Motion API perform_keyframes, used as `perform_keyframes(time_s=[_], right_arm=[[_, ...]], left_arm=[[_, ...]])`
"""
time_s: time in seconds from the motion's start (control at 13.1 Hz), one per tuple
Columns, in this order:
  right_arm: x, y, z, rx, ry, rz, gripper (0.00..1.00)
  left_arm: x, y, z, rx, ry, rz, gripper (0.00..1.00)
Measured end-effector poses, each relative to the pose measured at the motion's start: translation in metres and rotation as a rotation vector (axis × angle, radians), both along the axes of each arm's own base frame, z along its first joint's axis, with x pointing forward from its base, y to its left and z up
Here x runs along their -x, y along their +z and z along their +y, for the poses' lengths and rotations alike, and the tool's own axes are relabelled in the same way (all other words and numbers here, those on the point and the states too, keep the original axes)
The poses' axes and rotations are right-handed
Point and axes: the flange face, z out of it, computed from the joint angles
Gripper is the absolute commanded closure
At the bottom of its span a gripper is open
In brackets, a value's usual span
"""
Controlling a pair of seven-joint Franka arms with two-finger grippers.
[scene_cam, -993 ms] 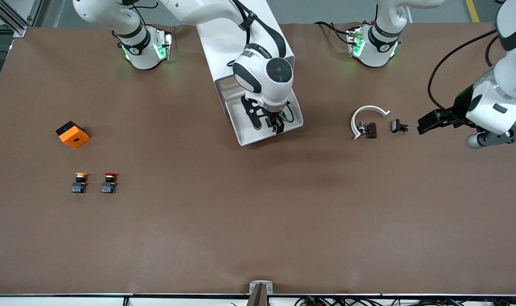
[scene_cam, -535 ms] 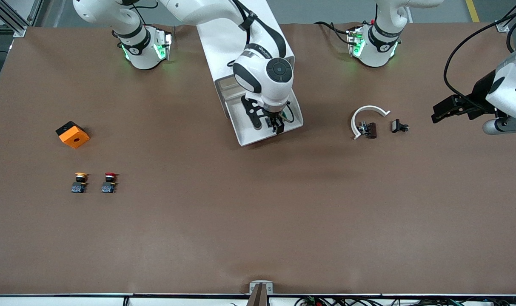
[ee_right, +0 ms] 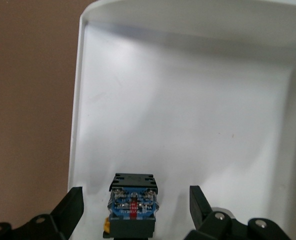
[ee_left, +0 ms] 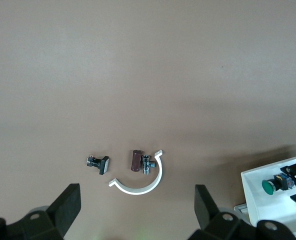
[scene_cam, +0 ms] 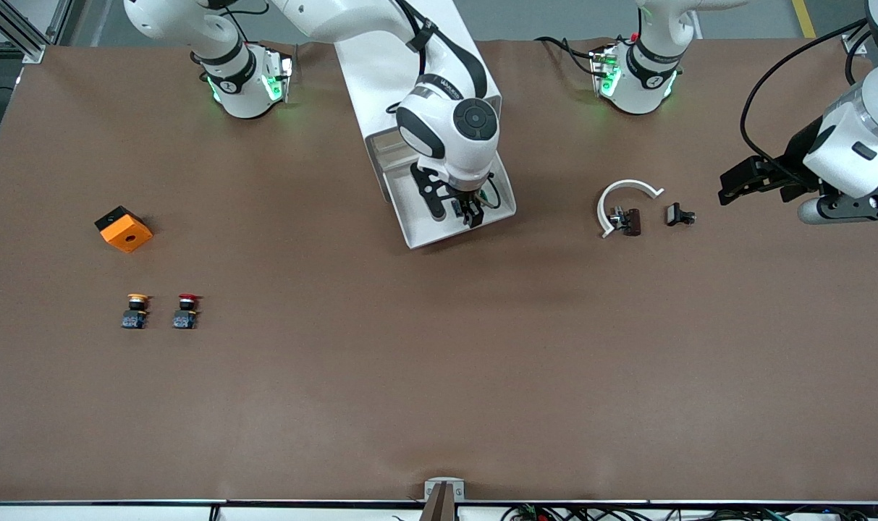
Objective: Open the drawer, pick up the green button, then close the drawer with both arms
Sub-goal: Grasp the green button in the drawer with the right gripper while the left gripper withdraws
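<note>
Broadly, a brown counter (scene_cam: pixel 439 376) under everything. On it, between the two arm bases, a white boxy cabinet (scene_cam: pixel 381 72). Out of the cabinet, pulled toward the front camera, the drawer (scene_cam: pixel 417 231), open, shallow and white.

Next, the right arm (scene_cam: pixel 449 123): reaches from its base down over the drawer. At its tip, the right claw (scene_cam: pixel 467 213), lowered inside the drawer, released. In the right wrist view, one finger (ee_right: pixel 73 202) on each side of the button (ee_right: pixel 133 205), a gap showing on both sides, no contact. Lies on its side on the drawer floor, blue base toward the wrist camera, green cap plain in the left wrist view.

Then the left arm (scene_cam: pixel 855 148): hangs over the counter at its own end. Left claw (ee_left: pixel 135 217) released too, fingers wide apart, grasping nothing.

Toward the right arm's end, an orange block (scene_cam: pixel 124 229). Nearer the front camera than the block, a yellow-capped button (scene_cam: pixel 135 311) and a red-capped button (scene_cam: pixel 185 311), side by side, just apart.

Toward the left arm's end, a white curved clip (scene_cam: pixel 619 192), a small brown part (scene_cam: pixel 630 221) touching it, and just beside these a small black part (scene_cam: pixel 677 214).
</note>
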Motion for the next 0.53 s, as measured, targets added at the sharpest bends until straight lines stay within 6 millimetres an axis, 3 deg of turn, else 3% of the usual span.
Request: perform_keyframes(time_s=[0.15, 0.23, 0.53], right_arm=[[0.0001, 0.0, 0.0001, 0.0, 0.0, 0.0, 0.84], [0.0002, 0.0, 0.0001, 0.0, 0.001, 0.0, 1.0], [-0.001, 0.0015, 0.0018, -0.013, 0.001, -0.01, 1.0]], left_arm=[[0.0006, -0.0004, -0.0007, -0.001, -0.002, 0.005, 0.0], [0.0007, -0.0004, -0.0011, -0.001, -0.002, 0.005, 0.0], [0.0003, 0.0001, -0.0018, 0.0, -0.003, 0.0, 0.0]])
